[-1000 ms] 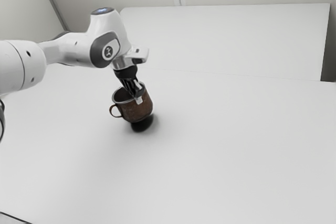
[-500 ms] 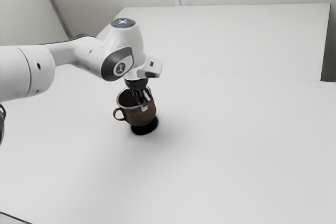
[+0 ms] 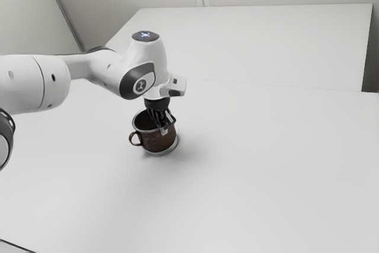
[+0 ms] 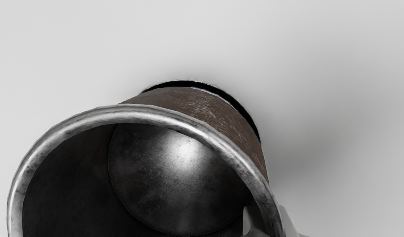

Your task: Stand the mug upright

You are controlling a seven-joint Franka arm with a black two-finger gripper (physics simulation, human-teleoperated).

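Your gripper point(image 3: 166, 127) held the rim of the brown metal mug point(image 3: 156, 141), one finger inside, one outside; the mug was upright, on or just above the white table point(image 3: 254, 176), its handle point(image 3: 131, 140) toward the exterior view's left

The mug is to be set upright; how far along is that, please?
Already done: the mug is roughly upright, mouth up. In hand: the gripper is shut on its wall. Left, probably: letting go, once its base is flat on the table, which I cannot confirm.
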